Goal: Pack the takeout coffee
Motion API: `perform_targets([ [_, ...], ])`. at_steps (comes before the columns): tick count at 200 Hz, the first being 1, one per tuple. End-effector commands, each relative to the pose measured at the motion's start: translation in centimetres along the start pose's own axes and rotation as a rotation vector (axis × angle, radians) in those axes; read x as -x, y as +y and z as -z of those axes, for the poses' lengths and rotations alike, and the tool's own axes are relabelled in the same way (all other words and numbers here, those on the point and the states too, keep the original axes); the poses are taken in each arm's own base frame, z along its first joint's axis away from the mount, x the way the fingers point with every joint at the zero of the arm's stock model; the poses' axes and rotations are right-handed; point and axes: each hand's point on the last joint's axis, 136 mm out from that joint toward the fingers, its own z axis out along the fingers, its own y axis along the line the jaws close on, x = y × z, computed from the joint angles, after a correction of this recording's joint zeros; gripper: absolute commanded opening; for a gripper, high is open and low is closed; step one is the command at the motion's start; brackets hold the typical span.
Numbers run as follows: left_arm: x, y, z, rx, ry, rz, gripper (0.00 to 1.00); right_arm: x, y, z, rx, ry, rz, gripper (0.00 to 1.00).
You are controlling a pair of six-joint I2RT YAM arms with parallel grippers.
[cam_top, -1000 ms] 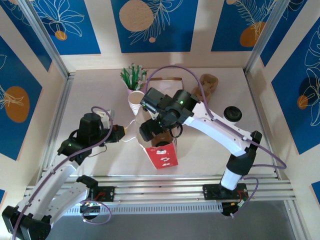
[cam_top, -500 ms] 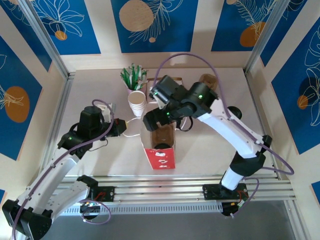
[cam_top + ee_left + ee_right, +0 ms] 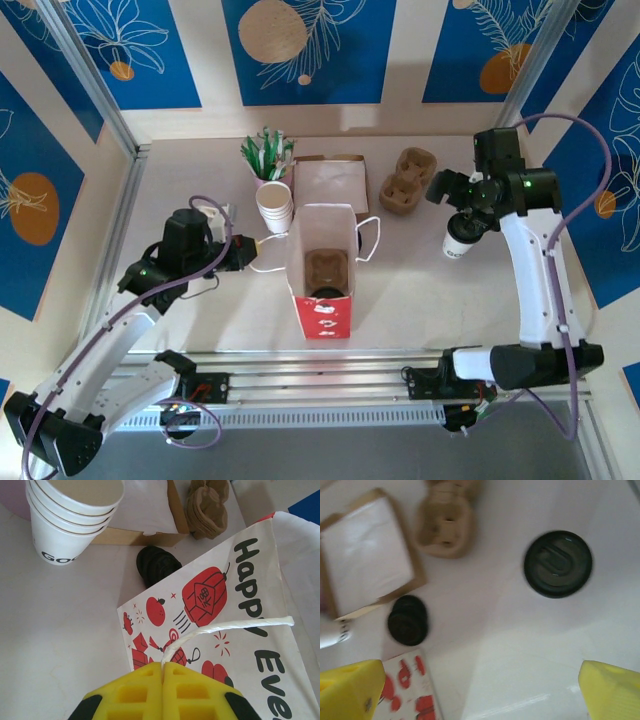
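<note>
The red-and-white paper bag (image 3: 322,315) stands open in the middle of the table (image 3: 200,190). The left gripper (image 3: 162,667) is squeezed tight on the bag's white string handle (image 3: 230,625), at the bag's left side. A brown cup carrier (image 3: 327,267) sits inside the bag. The takeout coffee (image 3: 457,246), a small white cup with a black lid (image 3: 558,563), stands on the table to the right of the bag, well apart from it. The right gripper (image 3: 468,218) hangs over the coffee. Its yellow fingers (image 3: 350,692) are spread wide with nothing between them. A stack of white cups (image 3: 274,207) with no lids stands by the bag's back left corner. Behind the bag lies a flat box (image 3: 330,180).
</note>
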Motion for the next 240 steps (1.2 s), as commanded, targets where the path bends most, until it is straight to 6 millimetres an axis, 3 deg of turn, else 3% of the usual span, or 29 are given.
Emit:
perform_targets([
  [1, 0.7, -1.3, 0.1, -0.034, -0.016, -0.033, 0.00, 0.1, -2.1, -3.5, -0.084, 0.047, -0.072, 0.99],
  [35, 0.4, -1.2, -0.6, -0.033, 0.002, -0.039, 0.00, 0.0, -3.8, -7.4, -0.105, 0.126, -0.154, 0.99],
  [91, 0.1, -0.8, -1.2, -0.018, 0.015, -0.051, 0.00, 0.5, -5.4, -11.0, -0.206, 0.174, -0.121, 0.99],
  [141, 0.0, -0.7, -1.7, -0.013, 0.026, -0.061, 0.00, 0.7, -6.9, -13.2, -0.264, 0.208, -0.116, 0.99],
  [240, -0.3, -0.2, -1.9, 0.014, 0.040, -0.079, 0.00, 0.5, -7.3, -16.9, -0.254, 0.295, -0.116, 0.99],
])
